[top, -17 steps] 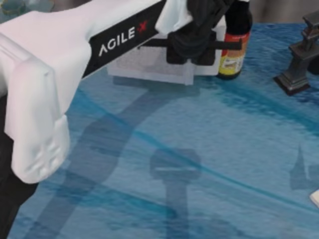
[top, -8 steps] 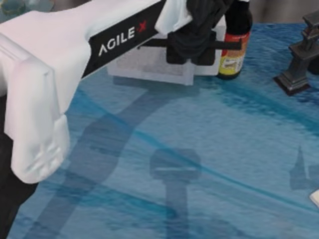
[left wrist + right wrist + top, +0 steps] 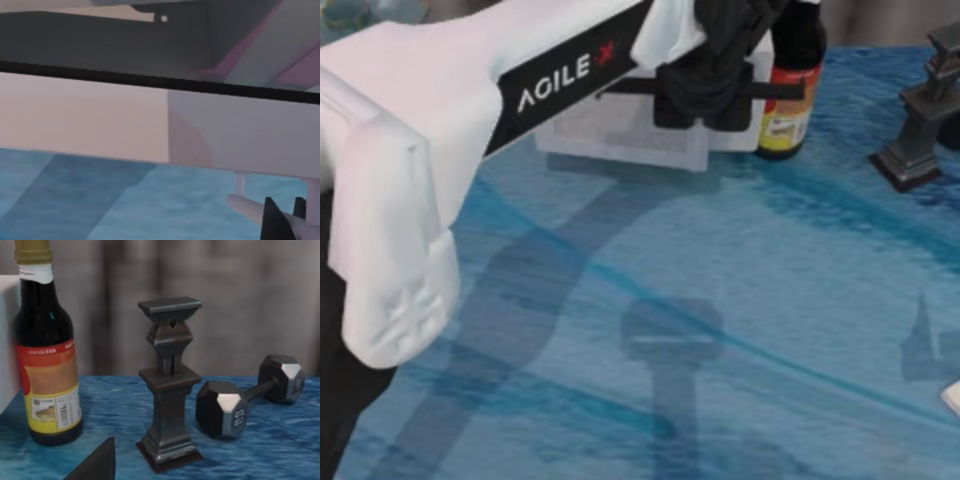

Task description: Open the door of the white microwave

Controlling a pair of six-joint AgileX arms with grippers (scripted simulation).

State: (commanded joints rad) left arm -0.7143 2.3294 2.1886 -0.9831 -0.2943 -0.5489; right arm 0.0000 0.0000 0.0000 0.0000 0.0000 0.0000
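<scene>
- The left gripper point(image 3: 705, 85) sits against the front of the white microwave point(image 3: 620, 135) at the table's point(image 3: 770, 300) far side; I can't tell its grip.
- The door point(image 3: 630, 130) looks shut.
- A dark bottle point(image 3: 790, 80) stands just right of it.

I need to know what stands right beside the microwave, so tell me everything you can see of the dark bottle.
The dark bottle is dark, glossy and glass-like, with a tan cap, a white neck band and a label that is red at the top, then orange, then yellow, carrying a barcode. It stands upright on the blue table, close against the right side of the white microwave; whether they touch cannot be told. The left gripper works just left of it at the microwave's front. Nothing grips the bottle.
</scene>
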